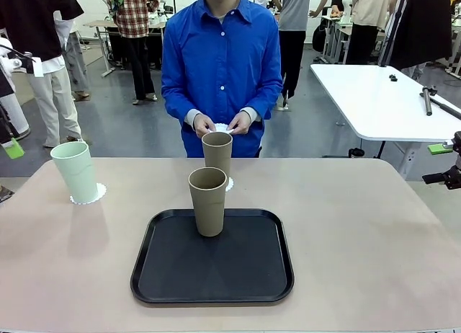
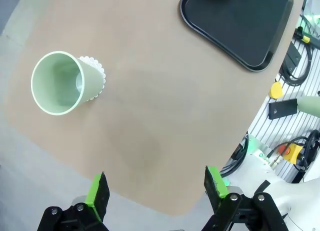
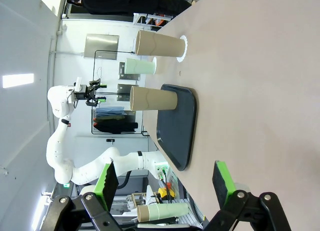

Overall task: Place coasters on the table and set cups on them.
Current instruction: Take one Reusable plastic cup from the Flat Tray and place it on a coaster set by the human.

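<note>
Worktop [image 1: 360, 225] in beige-tan spans the whole front view, its far edge meeting a person [image 1: 221, 59] in a blue shirt who stands at the middle of that edge. A black tray [image 1: 238, 268] with rounded corners lies at the middle of the near edge.

The left claw [image 2: 155, 177] hangs above the left edge of the worktop, its jaws wide with bare tabletop between the green pads. The right claw [image 3: 165, 167] also stands wide and holds nothing, looking across the worktop from its right side.

Three cups stand upright. The mint cup [image 1: 74, 171] is near the far left corner. The far tan cup [image 1: 217, 151] stands at the middle of the far edge, just beyond the tray. The near tan cup [image 1: 208, 200] stands on the tray, at the middle of its far side.

The left coaster [image 1: 99, 192] lies under the mint cup, its scalloped rim showing around the base. The middle coaster [image 1: 230, 183] lies under the far tan cup. The third coaster [image 1: 222, 127] is held between the person's hands [image 1: 204, 124] above the far edge, behind the far tan cup.
</note>
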Controlling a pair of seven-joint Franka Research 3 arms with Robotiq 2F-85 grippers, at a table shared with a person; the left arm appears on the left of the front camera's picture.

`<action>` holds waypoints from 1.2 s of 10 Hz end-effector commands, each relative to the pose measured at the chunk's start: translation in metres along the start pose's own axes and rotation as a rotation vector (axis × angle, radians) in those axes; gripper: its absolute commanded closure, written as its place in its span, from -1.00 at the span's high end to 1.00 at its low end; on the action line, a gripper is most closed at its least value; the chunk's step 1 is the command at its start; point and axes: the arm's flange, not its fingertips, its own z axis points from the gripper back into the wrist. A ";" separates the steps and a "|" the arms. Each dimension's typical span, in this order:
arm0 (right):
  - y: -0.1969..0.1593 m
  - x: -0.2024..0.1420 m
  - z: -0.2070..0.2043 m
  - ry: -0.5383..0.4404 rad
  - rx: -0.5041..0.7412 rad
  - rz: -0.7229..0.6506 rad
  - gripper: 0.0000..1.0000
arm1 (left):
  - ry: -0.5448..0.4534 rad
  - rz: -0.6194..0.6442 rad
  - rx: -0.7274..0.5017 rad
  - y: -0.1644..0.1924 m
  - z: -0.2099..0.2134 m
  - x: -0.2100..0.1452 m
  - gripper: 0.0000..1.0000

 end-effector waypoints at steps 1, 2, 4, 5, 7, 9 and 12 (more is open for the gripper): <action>-0.001 0.000 0.000 -0.004 -0.007 -0.001 1.00 | -0.018 -0.005 -0.022 0.006 0.002 -0.002 1.00; -0.001 0.000 0.000 -0.004 -0.007 -0.001 1.00 | -0.018 -0.005 -0.022 0.006 0.002 -0.002 1.00; -0.001 0.000 0.000 -0.004 -0.007 -0.001 1.00 | -0.018 -0.005 -0.022 0.006 0.002 -0.002 1.00; -0.001 0.000 0.000 -0.004 -0.007 -0.001 1.00 | -0.018 -0.005 -0.022 0.006 0.002 -0.002 1.00; -0.001 0.000 0.000 -0.004 -0.007 -0.001 1.00 | -0.018 -0.005 -0.022 0.006 0.002 -0.002 1.00; -0.001 0.000 0.000 -0.004 -0.007 -0.001 1.00 | -0.018 -0.005 -0.022 0.006 0.002 -0.002 1.00; -0.001 0.000 0.000 -0.004 -0.007 -0.001 1.00 | -0.163 0.271 -0.070 -0.015 -0.014 -0.054 1.00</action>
